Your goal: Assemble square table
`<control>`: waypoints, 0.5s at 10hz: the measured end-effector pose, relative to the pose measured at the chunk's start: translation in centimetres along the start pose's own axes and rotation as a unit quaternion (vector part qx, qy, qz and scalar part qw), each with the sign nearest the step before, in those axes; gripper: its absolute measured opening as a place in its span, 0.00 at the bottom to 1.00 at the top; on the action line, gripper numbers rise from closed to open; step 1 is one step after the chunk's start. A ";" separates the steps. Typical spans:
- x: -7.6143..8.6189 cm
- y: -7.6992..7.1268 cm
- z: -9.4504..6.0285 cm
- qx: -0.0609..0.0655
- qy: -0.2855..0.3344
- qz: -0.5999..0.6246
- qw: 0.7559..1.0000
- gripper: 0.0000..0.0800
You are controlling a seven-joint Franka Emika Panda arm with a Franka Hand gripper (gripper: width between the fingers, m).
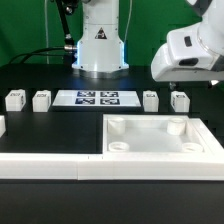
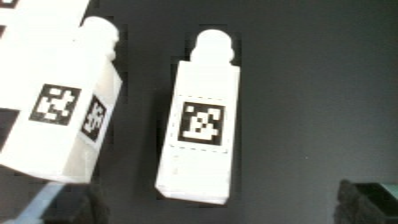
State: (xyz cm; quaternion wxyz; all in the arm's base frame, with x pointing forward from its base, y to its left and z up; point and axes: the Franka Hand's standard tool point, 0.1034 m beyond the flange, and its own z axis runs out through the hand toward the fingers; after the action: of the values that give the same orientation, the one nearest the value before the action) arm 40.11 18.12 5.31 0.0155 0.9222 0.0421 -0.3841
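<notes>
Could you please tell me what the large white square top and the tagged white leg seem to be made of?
The large white square tray-like top looks like matte moulded plastic: uniform white, rounded rim and sockets. The white tagged leg block seems the same plastic, with faint seams; its black-and-white tag looks like a printed sticker, though I cannot be sure.

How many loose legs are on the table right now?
4, all in a row beyond the tabletop: two legs on the exterior view's left of the marker board, two on its right. None seems hidden.
</notes>
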 end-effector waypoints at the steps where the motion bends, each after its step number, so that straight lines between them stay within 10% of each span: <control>1: -0.2 0.1 0.3 -0.004 -0.042 0.000 0.999 0.81; 5: 0.7 0.1 3.1 0.000 -0.104 0.005 0.995 0.81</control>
State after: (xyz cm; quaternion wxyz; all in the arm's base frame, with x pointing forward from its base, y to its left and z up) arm 38.40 17.90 2.66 0.0215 0.8775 0.0361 -0.4777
